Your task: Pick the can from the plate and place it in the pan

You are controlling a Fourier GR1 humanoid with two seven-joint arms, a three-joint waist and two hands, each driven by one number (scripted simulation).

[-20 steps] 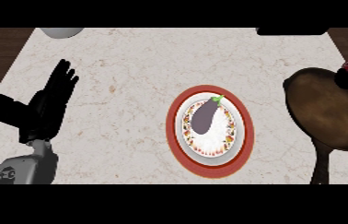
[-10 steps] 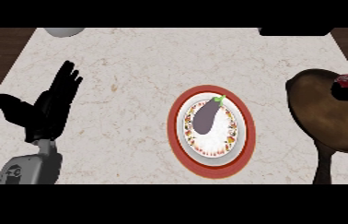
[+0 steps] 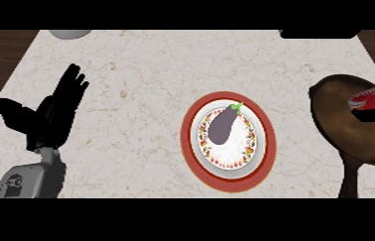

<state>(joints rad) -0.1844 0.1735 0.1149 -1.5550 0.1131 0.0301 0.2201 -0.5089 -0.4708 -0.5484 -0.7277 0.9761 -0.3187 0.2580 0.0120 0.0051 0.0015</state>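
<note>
A red-rimmed plate (image 3: 192, 136) lies at the counter's middle with a purple eggplant (image 3: 222, 127) on it. At the right edge sits a dark brown pan (image 3: 341, 121), its handle pointing toward the lower edge. A red can with a white stripe (image 3: 363, 99) is held over the pan, cut off by the view's right border. My left hand (image 3: 53, 115) rests open at the far left, fingers up, well away from the plate. Only a bit of my right hand shows, black fingers against the can.
A grey round object (image 3: 70, 33) peeks in at the top left and a dark shape (image 3: 319, 33) at the top right. The counter's left edge (image 3: 18, 61) runs diagonally beside my left hand.
My left hand has kept its tilt and all but stayed still. More of the red can shows over the pan at the right border. Plate and eggplant stay put.
</note>
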